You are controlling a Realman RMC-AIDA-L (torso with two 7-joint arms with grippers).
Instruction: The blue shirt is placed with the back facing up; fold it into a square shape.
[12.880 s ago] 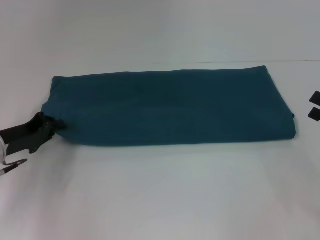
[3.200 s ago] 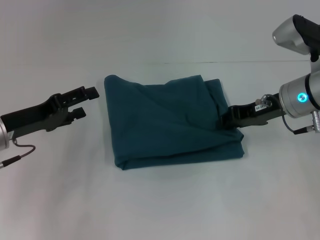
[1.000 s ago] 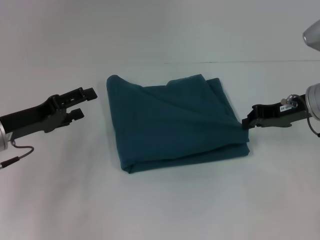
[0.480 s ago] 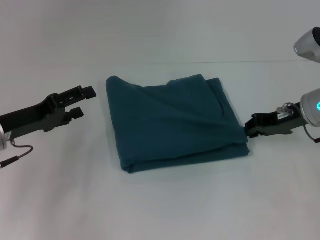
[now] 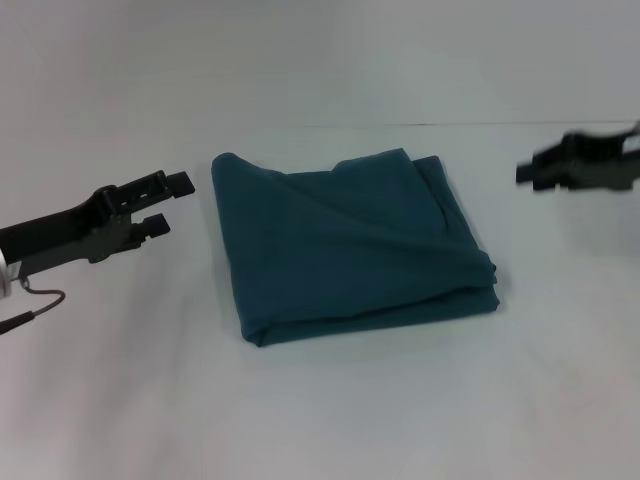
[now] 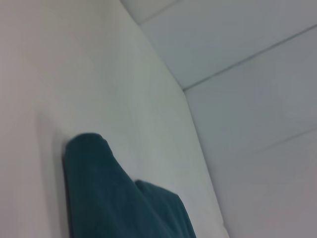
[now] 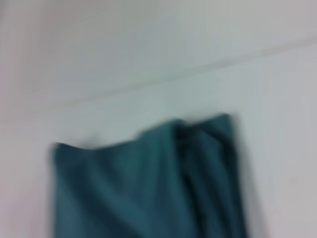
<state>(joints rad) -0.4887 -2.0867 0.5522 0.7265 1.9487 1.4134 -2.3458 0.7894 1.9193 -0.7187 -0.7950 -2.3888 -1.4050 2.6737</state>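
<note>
The blue shirt (image 5: 345,240) lies folded into a rough square at the middle of the white table, plain teal side up, with loose folds along its right edge. My left gripper (image 5: 178,204) hovers open just left of the shirt's far left corner, a small gap away, holding nothing. My right gripper (image 5: 532,172) is lifted clear, well to the right of the shirt and beyond it, blurred by motion. The left wrist view catches a rounded corner of the shirt (image 6: 114,198). In the right wrist view the shirt (image 7: 148,188) fills the lower part of the picture.
The white table (image 5: 320,400) spreads around the shirt on all sides. A thin seam line (image 5: 430,125) runs across the table behind the shirt. A cable (image 5: 25,310) hangs under my left arm.
My right gripper has left the shirt's right edge, rising and pulling back to the far right. The left arm has risen and moved aside, and the shirt has gone from a long strip to a folded square.
</note>
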